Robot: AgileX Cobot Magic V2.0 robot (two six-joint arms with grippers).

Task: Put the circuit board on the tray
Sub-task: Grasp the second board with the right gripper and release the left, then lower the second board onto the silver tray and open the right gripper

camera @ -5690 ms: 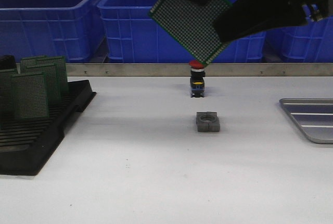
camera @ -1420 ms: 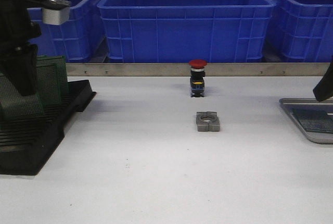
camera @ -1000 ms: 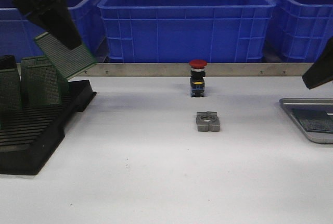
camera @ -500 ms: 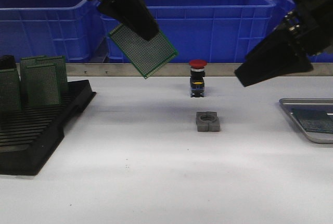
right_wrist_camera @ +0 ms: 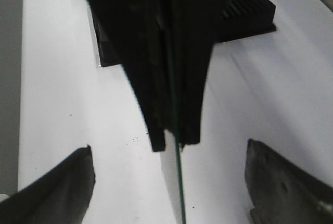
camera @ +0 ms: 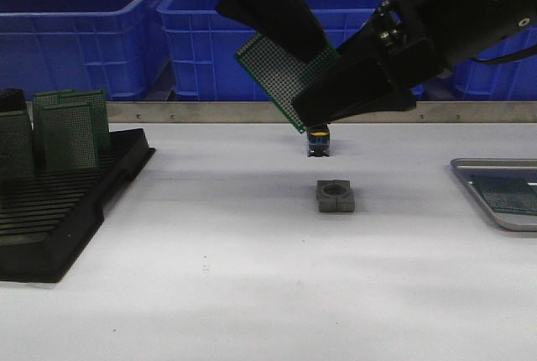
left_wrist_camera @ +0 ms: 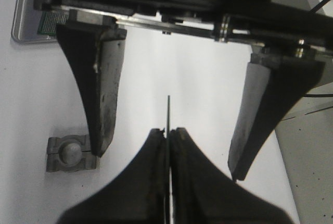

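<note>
Left jaws (camera: 312,57) around circuit board (camera: 281,75)

Blue bins (camera: 84,29) at back, black rack (camera: 63,201) left, grey clamp block (camera: 336,196) mid-table, pushbutton (camera: 318,140) behind it.

White counter (camera: 252,294): matte, evenly lit, with soft shadows near its middle. Metal rail (camera: 210,112): silver strip with screws, running along the counter's far edge. Blue bins (camera: 84,34): large plastic crates with ribbed walls, ranged side by side behind the rail, filling the background. Walls and windows: not visible.
</note>
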